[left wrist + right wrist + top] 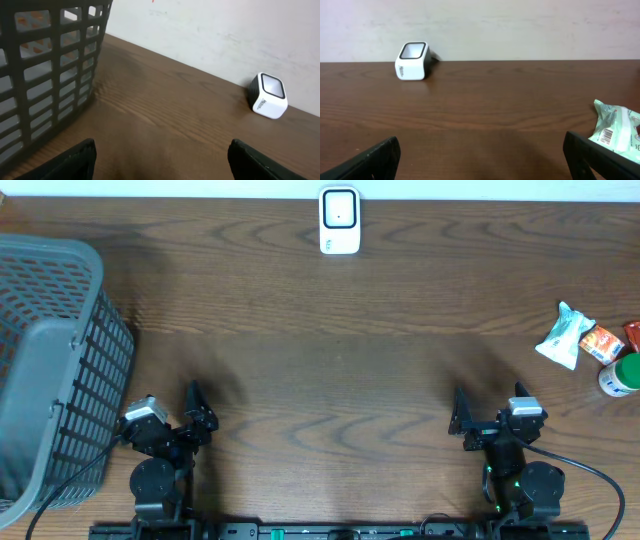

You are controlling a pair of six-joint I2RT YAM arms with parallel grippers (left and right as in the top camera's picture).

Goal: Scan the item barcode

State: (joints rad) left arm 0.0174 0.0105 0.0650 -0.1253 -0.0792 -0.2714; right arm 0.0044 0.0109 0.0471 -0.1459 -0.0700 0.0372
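The white barcode scanner (339,220) stands at the table's far edge, also seen in the left wrist view (269,95) and the right wrist view (412,60). Items lie at the right edge: a pale green packet (563,337), an orange packet (601,342), a red item (633,333) and a green-capped bottle (620,375). The green packet (617,127) shows a printed barcode in the right wrist view. My left gripper (198,408) (162,145) and right gripper (462,420) (481,137) sit near the front edge, both open and empty, over bare wood.
A grey slatted basket (50,360) fills the left side, close beside my left gripper (45,65). A pale wall runs behind the table's far edge. Brown wood stretches between the grippers and the scanner.
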